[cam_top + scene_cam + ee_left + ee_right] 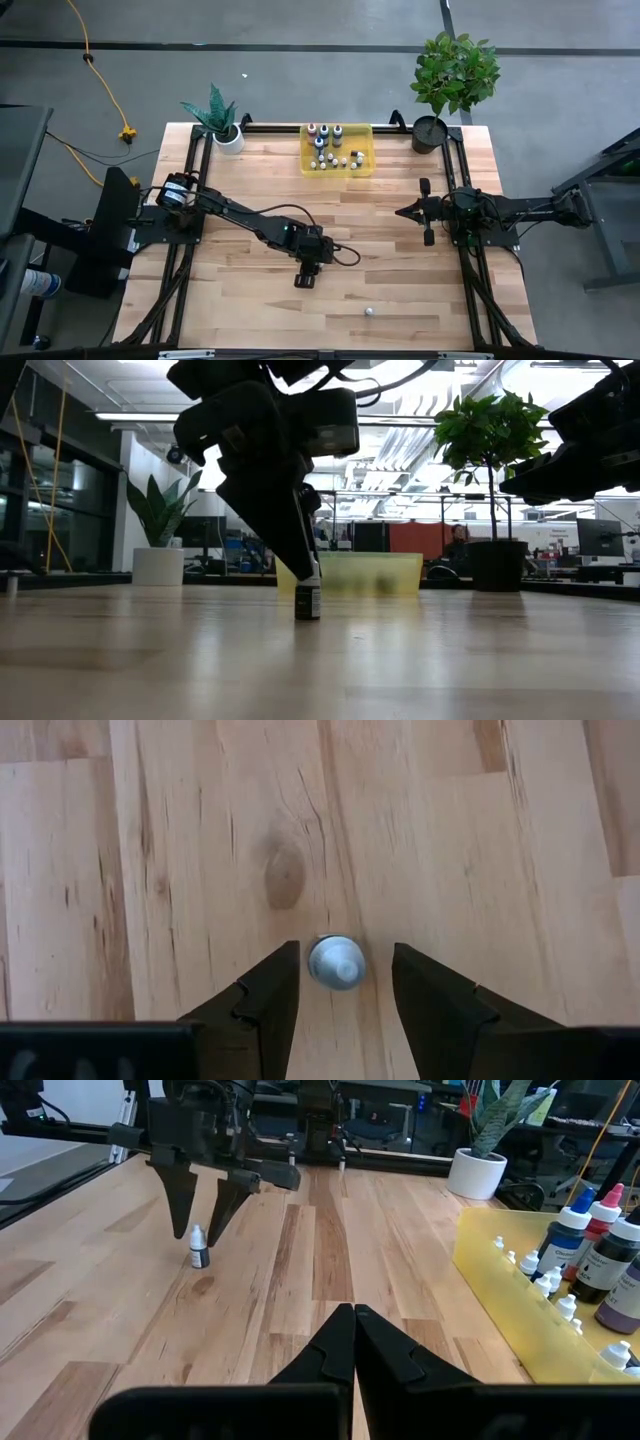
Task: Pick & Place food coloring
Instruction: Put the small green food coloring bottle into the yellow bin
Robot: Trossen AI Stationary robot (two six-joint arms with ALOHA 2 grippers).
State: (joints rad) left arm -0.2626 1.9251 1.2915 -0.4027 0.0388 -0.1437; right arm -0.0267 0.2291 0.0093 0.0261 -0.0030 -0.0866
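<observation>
**Left pincer straddles one small bottle**

Left pincer (340,1010) points down mid-table, fingers parted either side of a small white-capped bottle (336,961), gaps visible, no grip. Bottle stands upright on the table (400,280). Right pincer (352,1342) closed, empty, parked at right side. Most remaining food coloring (330,145) sits in yellow tray (366,168) at far edge.

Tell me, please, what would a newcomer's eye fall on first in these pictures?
Probably the left gripper, pointing down at a slant near the middle of the wooden table, its dark fingers open on either side of a tiny white-capped bottle standing upright, not touching it. Next, the translucent yellow tray of small food-colouring bottles at the table's far edge, between two potted plants. The right gripper waits shut at the right side.
</observation>
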